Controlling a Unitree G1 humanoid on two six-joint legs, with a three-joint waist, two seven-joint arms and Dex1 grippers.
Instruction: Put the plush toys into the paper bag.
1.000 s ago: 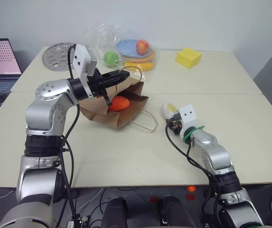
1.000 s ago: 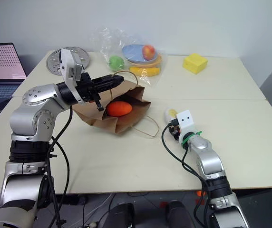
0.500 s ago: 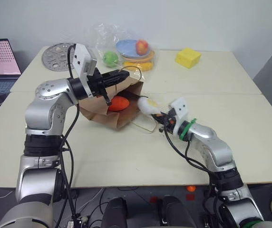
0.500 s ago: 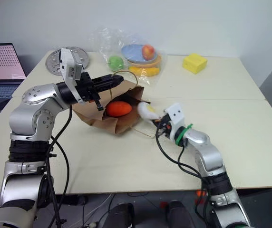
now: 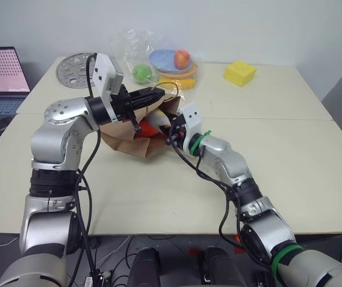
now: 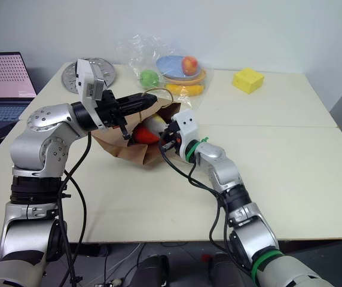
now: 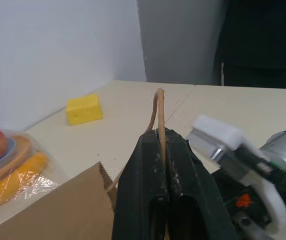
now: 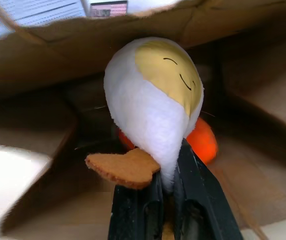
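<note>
The brown paper bag point(image 5: 126, 143) lies on its side with its mouth facing right. My left gripper point(image 5: 158, 94) is shut on one of the bag's twisted handles point(image 7: 158, 102) and holds the upper lip of the mouth up. At the mouth of the bag, my right gripper point(image 8: 169, 176) is shut on the white-yellow egg plush toy point(image 8: 150, 95), pinching it at its lower end by a brown foot point(image 8: 121, 168). The egg point(image 6: 155, 124) sits just inside the opening. The orange carrot plush toy point(image 8: 203, 143) lies inside the bag behind the egg.
A clear plastic bag of fruit point(image 5: 162, 60) and a yellow block point(image 5: 239, 72) sit on the far table. A round metal disc point(image 5: 71, 69) lies at the far left and an open laptop point(image 5: 0, 75) at the left edge.
My right gripper has closed on the egg toy, lifted it off the table and carried it left to the bag's mouth. The left gripper has kept still on the handle.
</note>
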